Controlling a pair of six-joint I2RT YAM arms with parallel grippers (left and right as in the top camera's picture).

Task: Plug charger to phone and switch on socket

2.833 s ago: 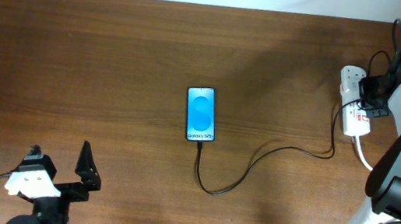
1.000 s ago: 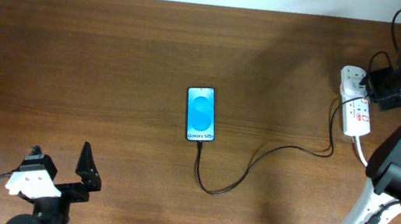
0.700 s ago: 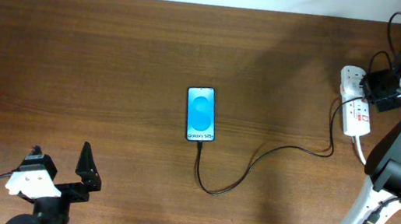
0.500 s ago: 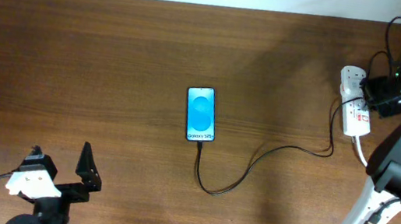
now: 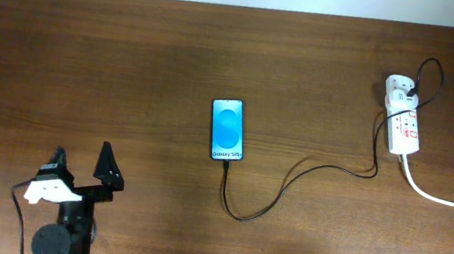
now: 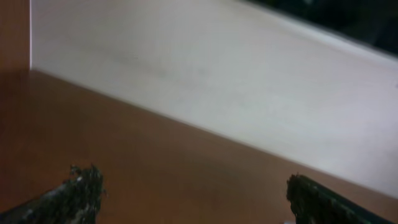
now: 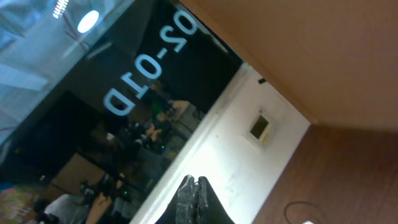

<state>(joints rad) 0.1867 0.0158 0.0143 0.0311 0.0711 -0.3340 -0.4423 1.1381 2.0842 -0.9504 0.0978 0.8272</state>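
The phone lies face up in the middle of the table, its blue screen lit. The charger, a thin black cable, runs from the phone's bottom edge in a loop to the socket, a white power strip at the far right with a white adapter plugged in. My left gripper is open and empty at the front left, far from the phone; its fingertips show wide apart in the left wrist view. My right gripper is shut and empty, raised and pointing at a wall; it is out of the overhead view.
The socket's thick white cord runs off the right edge. A white wall borders the table's far edge. A dark window with reversed lettering fills the left part of the right wrist view.
My right arm has left the socket and gone out of the overhead view. My left gripper has shifted slightly right and forward. Phone, charger and socket lie as before.
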